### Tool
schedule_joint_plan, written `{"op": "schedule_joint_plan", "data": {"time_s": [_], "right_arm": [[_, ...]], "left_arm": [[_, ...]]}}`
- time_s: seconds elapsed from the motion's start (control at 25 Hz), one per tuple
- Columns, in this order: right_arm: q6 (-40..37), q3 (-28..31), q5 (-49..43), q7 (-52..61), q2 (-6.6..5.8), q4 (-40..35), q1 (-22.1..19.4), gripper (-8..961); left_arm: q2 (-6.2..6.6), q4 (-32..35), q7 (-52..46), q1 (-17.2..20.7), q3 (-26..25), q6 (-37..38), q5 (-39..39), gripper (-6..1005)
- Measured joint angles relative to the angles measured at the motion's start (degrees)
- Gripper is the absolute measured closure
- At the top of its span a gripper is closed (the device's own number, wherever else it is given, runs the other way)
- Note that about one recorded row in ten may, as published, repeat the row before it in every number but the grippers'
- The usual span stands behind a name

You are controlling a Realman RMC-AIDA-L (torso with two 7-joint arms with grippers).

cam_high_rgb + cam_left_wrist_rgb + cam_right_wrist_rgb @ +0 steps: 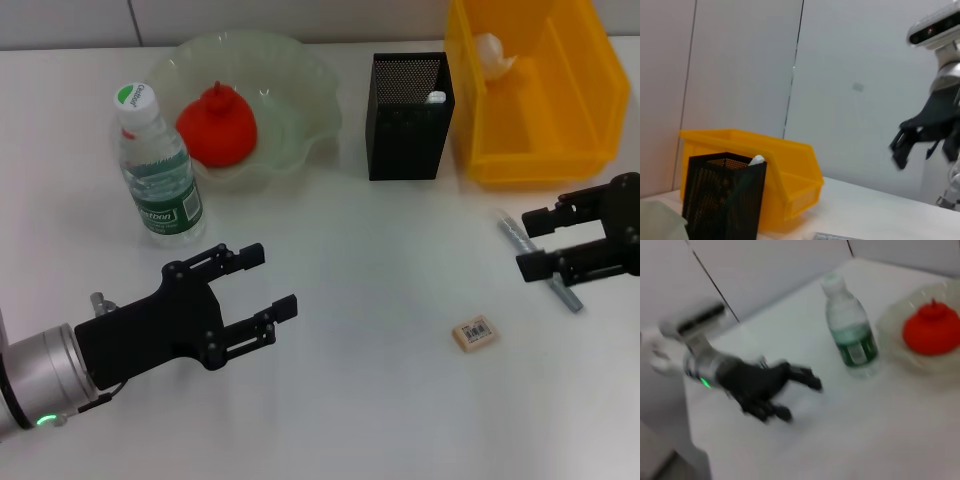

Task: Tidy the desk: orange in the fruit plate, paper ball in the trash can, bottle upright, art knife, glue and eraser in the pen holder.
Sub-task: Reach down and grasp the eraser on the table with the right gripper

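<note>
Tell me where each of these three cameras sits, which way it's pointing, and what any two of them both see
Head view: from the robot's head, looking down at the table; both grippers show, left gripper and right gripper, each open.
Left wrist view: low by the table, facing the pen holder, yellow bin and the right gripper beyond.
Right wrist view: facing across the table at the left gripper, bottle and red fruit in its plate.
Shared: head and left wrist both see pen holder and bin.
</note>
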Motion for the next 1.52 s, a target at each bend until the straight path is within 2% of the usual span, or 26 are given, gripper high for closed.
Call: {"op": "schedule_joint_plan", "data": {"time_s": [0.12,0.16,0.2,0.28,0.36,0.4,0.48,0.96,1.28,1.52], "right_arm": [[0.82,-0.9,-6.17,-3.6,0.66,0.49,1.29,305],[2.05,-2.66,-9.86,-5.19,1.37,0.72,2.1,271],[2.05,-2.66,-9.86,-5.19,1.37,0.72,2.1,237],[3.88,-5.02,-12.82,-6.51,2.22,1.14,2.5,170],[7.62,-9.38,-16.03,-7.68,3.22,2.0,2.61,169],[7.62,-9.38,-16.03,-7.68,3.22,2.0,2.61,169],[10.54,-14.16,-17.48,-7.89,3.69,2.53,2.64,168],[15.56,-26.48,-18.29,-8.51,3.79,2.07,4.0,169],[19.17,-31.88,-19.5,-9.6,3.97,-1.29,5.48,168],[20.24,-33.71,-19.51,-9.88,4.03,-1.89,6.12,188]], "left_arm": [[0.13,0.58,-1.74,-0.01,0.26,0.21,-0.01,280],[0.14,0.93,-2.47,-0.01,0.27,0.25,-0.01,280],[0.14,1.17,-3.1,-0.01,0.27,0.28,-0.01,280],[0.14,1.55,-3.99,-0.01,0.28,0.35,0.23,280],[0.13,2.0,-4.64,-0.06,0.29,0.38,0.73,280],[0.12,2.18,-4.89,-0.06,0.28,0.38,0.9,280],[0.11,2.26,-5.24,-0.07,0.28,0.34,0.99,280],[0.14,2.4,-5.35,-0.09,0.27,-0.18,1.05,280],[0.2,2.82,-5.38,0.04,-0.16,-0.7,0.91,280],[0.21,2.82,-5.38,0.15,-0.22,-1.22,0.72,280]]}}
